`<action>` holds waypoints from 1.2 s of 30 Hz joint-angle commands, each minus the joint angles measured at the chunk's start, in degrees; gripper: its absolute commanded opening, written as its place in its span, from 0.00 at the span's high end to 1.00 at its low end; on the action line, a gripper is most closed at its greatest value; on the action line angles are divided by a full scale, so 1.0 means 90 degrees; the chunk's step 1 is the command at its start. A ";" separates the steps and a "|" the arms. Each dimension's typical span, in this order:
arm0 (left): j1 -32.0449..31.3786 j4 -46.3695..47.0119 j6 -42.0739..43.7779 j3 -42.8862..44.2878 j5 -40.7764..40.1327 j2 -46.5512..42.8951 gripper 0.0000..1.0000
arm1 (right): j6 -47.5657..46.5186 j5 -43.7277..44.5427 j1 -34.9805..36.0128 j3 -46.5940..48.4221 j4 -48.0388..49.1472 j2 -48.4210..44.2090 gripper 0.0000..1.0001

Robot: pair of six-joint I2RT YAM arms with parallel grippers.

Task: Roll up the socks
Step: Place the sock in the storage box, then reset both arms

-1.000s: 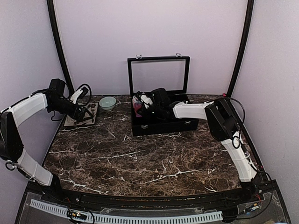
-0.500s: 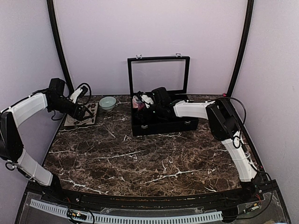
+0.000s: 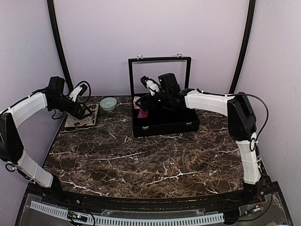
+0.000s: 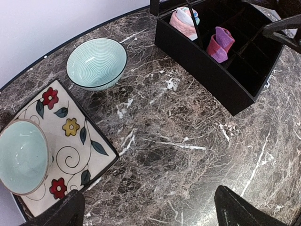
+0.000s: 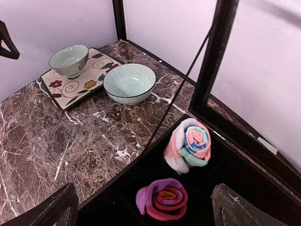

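A robot test booth in a lab rather than a lived-in room: plain pale walls (image 3: 155, 28) close in three sides of a marble-patterned table (image 3: 141, 160), with black curved poles (image 3: 59, 47) rising at 10 and 2 o'clock. Two white-and-black arms (image 3: 28, 106) are bolted at 7 and 5 o'clock, their cables loose, and a slotted cable duct (image 3: 141, 220) runs along the 6 o'clock edge. The household pieces look like staged props: a black compartment box (image 3: 164, 125) at 12 o'clock, and a flowered tray (image 3: 82, 120) and a striped bowl (image 3: 108, 103) near 10 to 11 o'clock.
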 commanded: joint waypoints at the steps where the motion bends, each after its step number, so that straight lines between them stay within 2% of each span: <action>1: 0.0038 0.0777 -0.0343 -0.0166 -0.0348 -0.0249 0.01 | 0.0413 0.0909 -0.0048 -0.0798 0.0056 -0.0980 0.00; 7: 0.0086 0.4236 -0.1226 -0.1972 -0.1219 -0.0612 0.01 | 0.1232 0.3106 -0.0583 -0.3099 0.0780 -0.2888 0.01; 11: 0.0141 0.5166 -0.1505 -0.2437 -0.1328 -0.0090 0.01 | 0.1492 0.3989 -0.1190 -0.4962 0.1430 -0.4029 0.00; 14: 0.0165 0.5873 -0.1495 -0.2846 -0.1454 0.0177 0.01 | 0.1211 0.5042 -0.1573 -0.6500 0.2608 -0.5000 0.01; 16: 0.0191 0.6524 -0.1580 -0.3232 -0.1473 0.0217 0.01 | 0.0486 0.6127 -0.1672 -0.7663 0.4199 -0.5308 0.00; 19: 0.0231 0.7877 -0.1933 -0.4030 -0.1411 0.0155 0.01 | -0.0436 0.7082 -0.1762 -0.8773 0.6284 -0.5330 0.01; 20: 0.0233 0.8264 -0.1955 -0.4266 -0.1296 0.0150 0.01 | -0.0645 0.7218 -0.1823 -0.8974 0.6785 -0.5229 0.01; 22: 0.0235 0.8808 -0.1979 -0.4631 -0.1363 0.0195 0.01 | -0.0537 0.7288 -0.1982 -0.9044 0.6805 -0.5086 0.01; 26: 0.0274 1.0618 -0.2108 -0.5560 -0.1616 0.0451 0.01 | -0.0443 0.7282 -0.2251 -0.9187 0.7637 -0.4718 0.01; 29: 0.0275 1.1007 -0.2122 -0.5842 -0.1648 0.0498 0.01 | -0.0553 0.7082 -0.2496 -0.9147 0.7474 -0.4789 0.01; 31: 0.0274 1.1913 -0.2146 -0.6067 -0.1656 0.0745 0.01 | -0.0466 0.6857 -0.2676 -0.9313 0.7191 -0.5033 0.00; 33: 0.0272 1.1349 -0.2110 -0.5958 -0.1616 0.0586 0.01 | -0.0242 0.6714 -0.2817 -0.9576 0.6712 -0.5308 0.01; 35: 0.0264 1.1766 -0.2117 -0.6029 -0.1611 0.0737 0.01 | 0.0054 0.6303 -0.2995 -1.0028 0.6914 -0.5500 0.01; 36: 0.0269 1.1530 -0.2114 -0.5997 -0.1619 0.0651 0.01 | 0.0229 0.5999 -0.3112 -1.0245 0.7199 -0.5519 0.01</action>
